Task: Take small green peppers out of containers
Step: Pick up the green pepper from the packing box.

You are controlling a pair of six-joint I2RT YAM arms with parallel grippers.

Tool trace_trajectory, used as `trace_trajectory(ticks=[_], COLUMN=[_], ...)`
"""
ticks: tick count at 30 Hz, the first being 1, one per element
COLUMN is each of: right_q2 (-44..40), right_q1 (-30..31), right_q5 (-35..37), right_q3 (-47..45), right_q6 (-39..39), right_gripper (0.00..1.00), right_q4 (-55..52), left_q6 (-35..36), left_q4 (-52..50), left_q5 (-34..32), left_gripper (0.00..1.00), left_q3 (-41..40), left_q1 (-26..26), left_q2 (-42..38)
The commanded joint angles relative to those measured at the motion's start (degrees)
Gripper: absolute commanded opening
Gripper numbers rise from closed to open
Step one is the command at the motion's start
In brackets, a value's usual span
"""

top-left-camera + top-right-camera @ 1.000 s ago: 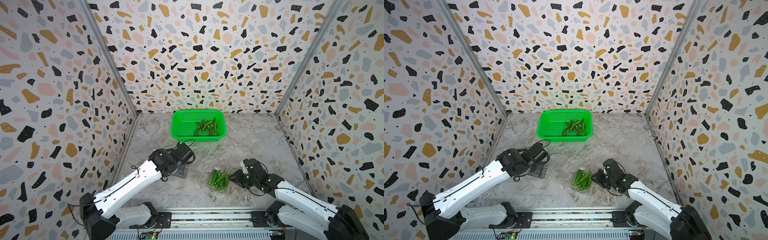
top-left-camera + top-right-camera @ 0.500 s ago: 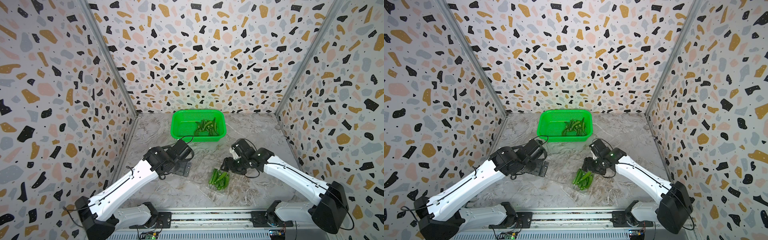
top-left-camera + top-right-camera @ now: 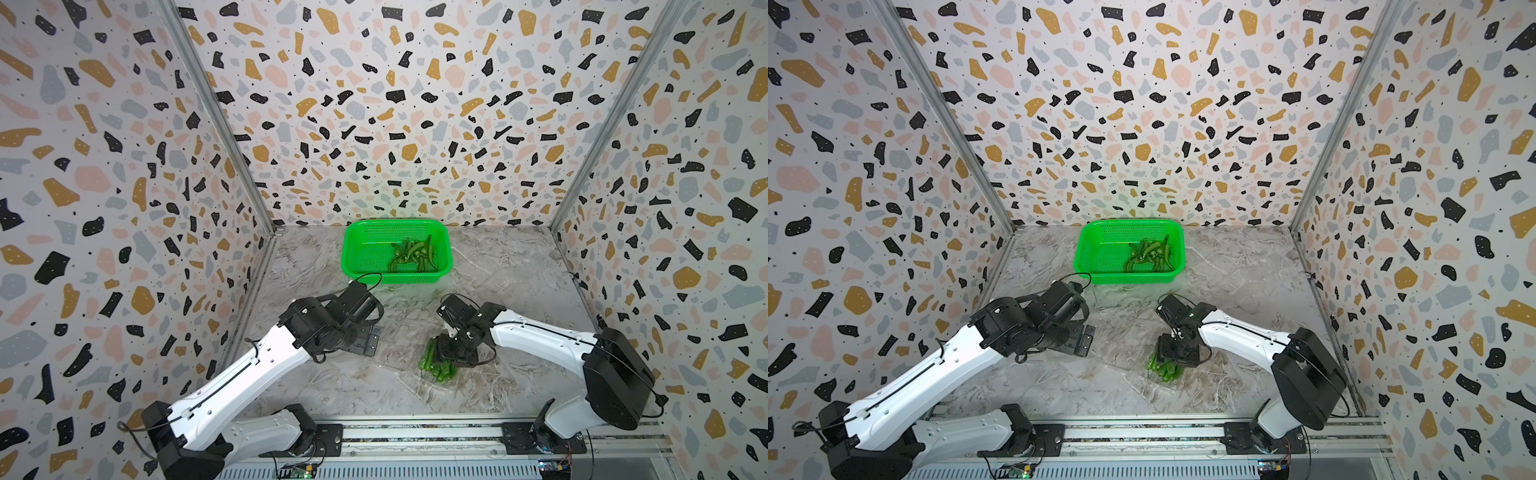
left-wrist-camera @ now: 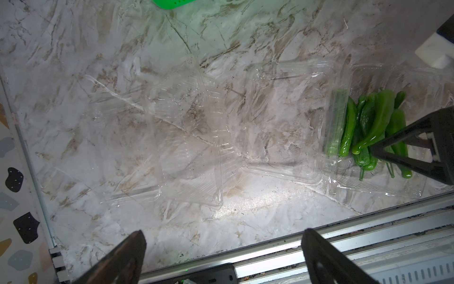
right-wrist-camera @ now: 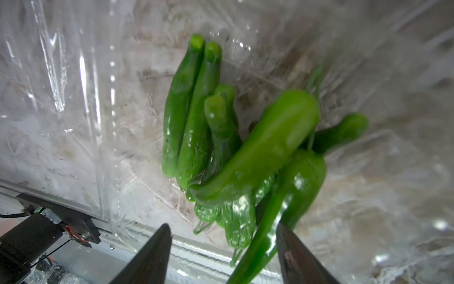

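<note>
In a top view the right gripper (image 3: pixel 455 353) sits over the peppers (image 3: pixel 438 370), hiding the far part of the heap and its own fingertips. The packs (image 4: pixel 186 137) show in the top views only as faint glare. In the left wrist view their edges overlap, so their number cannot be told. That view cuts off the fingers of the left gripper (image 4: pixel 223 231) at the picture's edge and shows only a corner of the basket (image 4: pixel 172 3). There a right finger (image 4: pixel 446 137) covers some peppers. The right wrist view is blurred. Both fingers (image 5: pixel 154 258) run out of frame, and whether the pepper beside one finger touches it cannot be told. The peppers in the basket are too small to count.
</note>
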Motion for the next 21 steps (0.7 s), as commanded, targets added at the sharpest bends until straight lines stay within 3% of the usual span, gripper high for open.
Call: trace_trajectory(ticks=[1,7,16,21], right_q2=[2.74,6.88,7.01,3.27], right_q1=[-0.53,0.17,0.50,0.47], right_q5=[1.71,1.98,3.08,3.03], right_q3=[2.91,7.69,14.17,14.90], right_q6=[-2.57,-5.97,-10.36,-10.94], right_gripper=[0.63,0.28,0.11,0.07], right_q4=[1.46,1.01,-5.06,-8.12], left_q6=[0.64,1.14,1.38,1.60], left_q4=[-0.51,-0.79,-0.22,0.00], left_q5=[0.76,1.13,1.11,1.20], left_gripper=[1.00,1.00,1.00,1.00], left_q3=[-0.84,-1.72,-2.00,-2.17], left_q1=[0.39,0.74,1.24,1.44], left_q2=[-1.22,-1.85,-2.13,-2.13])
